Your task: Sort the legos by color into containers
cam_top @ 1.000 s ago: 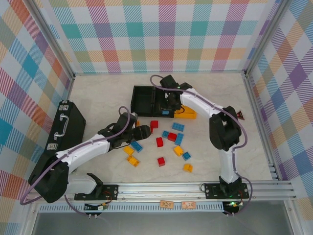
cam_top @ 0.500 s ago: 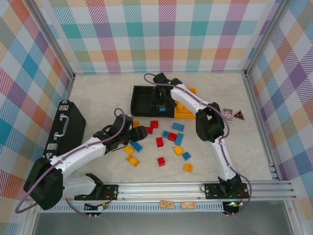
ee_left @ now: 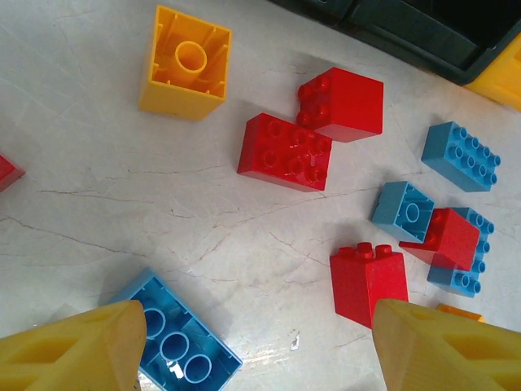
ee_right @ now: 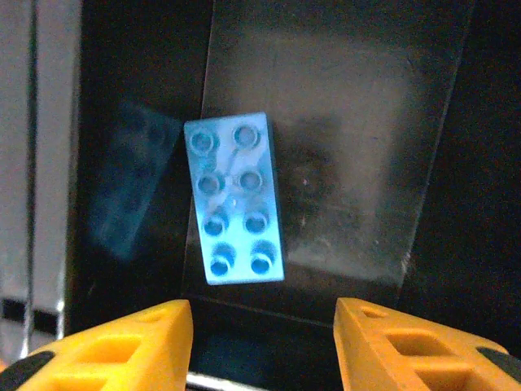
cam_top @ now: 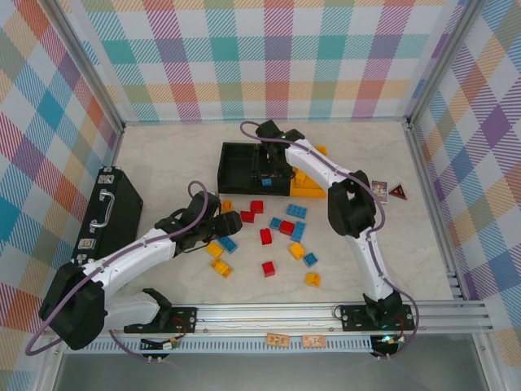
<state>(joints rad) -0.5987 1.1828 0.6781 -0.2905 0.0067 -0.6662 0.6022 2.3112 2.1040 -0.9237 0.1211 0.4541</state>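
Note:
Red, blue and yellow-orange legos lie scattered mid-table, among them a red brick (cam_top: 265, 236) and a blue brick (cam_top: 296, 211). My left gripper (cam_top: 230, 218) is open, low over the pile's left side. In its wrist view the left gripper (ee_left: 260, 330) straddles bare table between an upturned blue brick (ee_left: 175, 338) and a red brick (ee_left: 368, 281). The joined containers sit behind: black bins (cam_top: 238, 165) and a yellow-orange bin (cam_top: 309, 189). My right gripper (cam_top: 273, 165) hangs open over a black bin (ee_right: 358, 106). An oblong blue brick (ee_right: 234, 199) lies free in it, below the right gripper (ee_right: 264, 326).
A large black case with a handle (cam_top: 106, 212) lies at the left. Two small cards (cam_top: 380, 189) rest right of the bins. A metal rail (cam_top: 326, 311) runs along the near edge. Checked walls close in the table on three sides.
My right arm still stands over the black bin, with the blue brick lying loose inside. My left gripper has edged slightly left.

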